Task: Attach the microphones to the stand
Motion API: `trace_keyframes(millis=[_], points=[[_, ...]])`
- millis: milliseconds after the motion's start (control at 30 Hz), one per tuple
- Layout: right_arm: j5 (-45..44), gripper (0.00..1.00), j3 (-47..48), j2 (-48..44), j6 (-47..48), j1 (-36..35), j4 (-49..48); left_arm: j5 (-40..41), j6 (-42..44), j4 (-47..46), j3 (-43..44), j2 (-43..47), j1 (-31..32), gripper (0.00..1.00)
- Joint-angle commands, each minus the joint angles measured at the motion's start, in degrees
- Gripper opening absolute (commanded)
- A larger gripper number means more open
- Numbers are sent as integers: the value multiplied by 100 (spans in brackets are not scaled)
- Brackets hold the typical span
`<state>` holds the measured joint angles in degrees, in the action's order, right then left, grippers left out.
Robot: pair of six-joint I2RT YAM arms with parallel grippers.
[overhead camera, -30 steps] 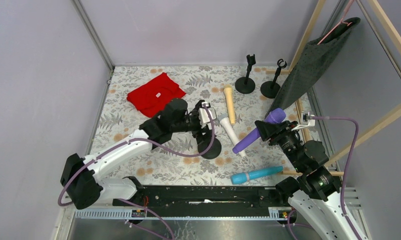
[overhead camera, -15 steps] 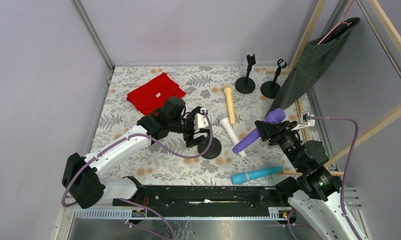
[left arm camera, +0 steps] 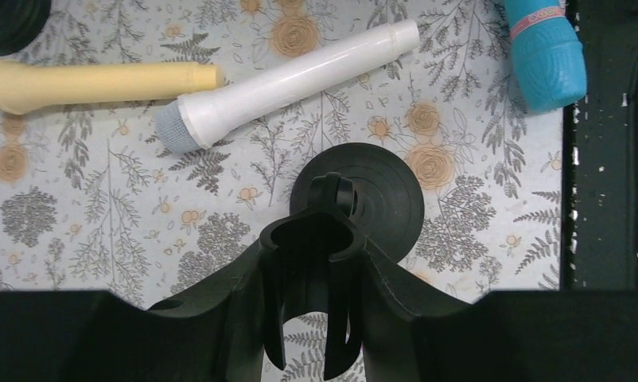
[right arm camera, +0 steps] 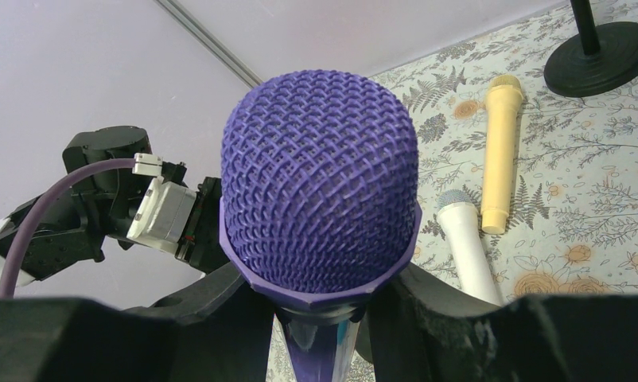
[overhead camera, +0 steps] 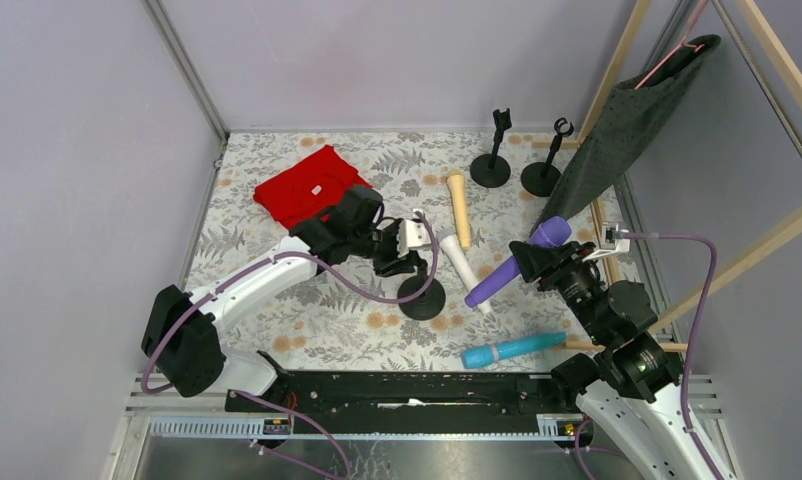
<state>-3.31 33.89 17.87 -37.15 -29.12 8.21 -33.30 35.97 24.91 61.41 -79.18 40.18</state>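
Observation:
A black stand [overhead camera: 420, 297] with a round base [left arm camera: 371, 199] sits mid-table. My left gripper [overhead camera: 401, 262] is above it, and in the left wrist view the fingers [left arm camera: 244, 278] press both sides of the stand's top clip [left arm camera: 312, 239]. My right gripper [overhead camera: 537, 263] is shut on the purple microphone [overhead camera: 502, 275], holding it tilted above the table with its mesh head [right arm camera: 320, 183] toward the wrist camera. Flat on the table lie the white microphone [overhead camera: 464, 265], the cream-yellow one [overhead camera: 460, 207] and the light blue one [overhead camera: 512, 348].
Two more black stands [overhead camera: 492, 152] [overhead camera: 544, 165] are upright at the back right. A red cloth [overhead camera: 312, 187] lies at the back left. A dark cloth [overhead camera: 627, 120] hangs from a wooden frame on the right. A black rail [overhead camera: 407, 390] runs along the near edge.
My left gripper's jaws were wide apart beside the stand and have closed onto its top clip, and the left arm has shifted a little. The right arm and purple microphone have not moved.

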Motion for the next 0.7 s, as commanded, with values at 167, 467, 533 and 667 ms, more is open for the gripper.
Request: trace_keyframes(millis=[167, 467, 533, 667], points=[[153, 0, 52, 49, 6, 21, -360, -429, -995, -605, 252, 284, -2, 30], [180, 0, -46, 138, -30, 21, -514, 705, -1928, -2673, -961, 867, 727, 27], [196, 0, -45, 152, -35, 22, -521, 1087, -1808, -3017, -1253, 1023, 1039, 28], [190, 0, -84, 137, -32, 13, -522, 1622, -1623, -3717, -1793, 1290, 1383, 29]])
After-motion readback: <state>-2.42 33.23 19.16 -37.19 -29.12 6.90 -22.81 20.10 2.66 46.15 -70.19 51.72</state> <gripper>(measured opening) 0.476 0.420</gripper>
